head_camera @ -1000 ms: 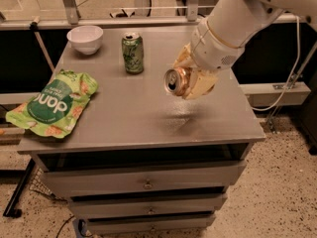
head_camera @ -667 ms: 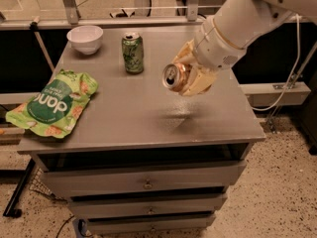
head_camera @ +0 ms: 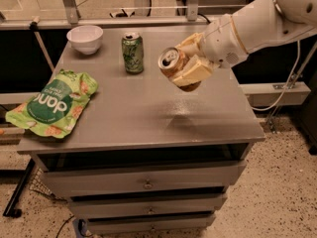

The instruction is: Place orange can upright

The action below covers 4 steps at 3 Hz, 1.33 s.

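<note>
The orange can [head_camera: 172, 63] is held in the air above the right-middle of the grey cabinet top [head_camera: 124, 113]. It lies tilted on its side, with its silver pull-tab top facing left toward the camera. My gripper [head_camera: 190, 66] is shut on the orange can, its pale fingers [head_camera: 195, 71] wrapped around the can's body from the right. The white arm reaches in from the upper right. The can's shadow falls on the top below it.
A green can [head_camera: 132, 52] stands upright at the back middle. A white bowl [head_camera: 85, 37] sits at the back left. A green snack bag [head_camera: 53, 103] lies at the left edge, overhanging it. Drawers [head_camera: 146, 182] are below the top.
The gripper and the orange can have shifted slightly up and left over the top; the can stays tilted in the grip.
</note>
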Tool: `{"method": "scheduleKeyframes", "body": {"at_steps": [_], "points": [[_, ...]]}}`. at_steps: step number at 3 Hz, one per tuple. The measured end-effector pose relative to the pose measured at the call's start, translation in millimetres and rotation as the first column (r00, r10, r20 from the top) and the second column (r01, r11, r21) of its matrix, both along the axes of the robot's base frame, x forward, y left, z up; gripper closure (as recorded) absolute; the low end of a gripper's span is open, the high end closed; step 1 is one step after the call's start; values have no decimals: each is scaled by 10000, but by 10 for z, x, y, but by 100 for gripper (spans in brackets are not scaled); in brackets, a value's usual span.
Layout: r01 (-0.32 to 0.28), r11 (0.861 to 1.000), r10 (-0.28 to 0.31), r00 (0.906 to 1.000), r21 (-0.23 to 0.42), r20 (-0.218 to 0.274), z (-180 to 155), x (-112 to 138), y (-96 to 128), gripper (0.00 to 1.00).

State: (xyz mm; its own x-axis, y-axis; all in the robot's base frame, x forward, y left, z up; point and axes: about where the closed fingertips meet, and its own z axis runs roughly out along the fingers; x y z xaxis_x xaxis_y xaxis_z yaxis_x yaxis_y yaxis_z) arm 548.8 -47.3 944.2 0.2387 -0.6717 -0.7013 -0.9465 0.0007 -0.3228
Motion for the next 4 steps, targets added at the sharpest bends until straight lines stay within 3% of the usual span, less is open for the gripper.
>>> {"method": "scheduleKeyframes", "body": {"at_steps": [1, 2, 3, 4], "points": [[568, 9758, -364, 9944, 2113, -993, -121, 72, 69, 100], [1035, 9322, -518, 9865, 3469, -1550, -158, 100, 100, 100], [1052, 9280, -513, 9862, 3573, -1573, -159, 99, 98, 100], [1237, 8893, -489, 9829, 4403, -1774, -154, 100, 63, 100]]}}
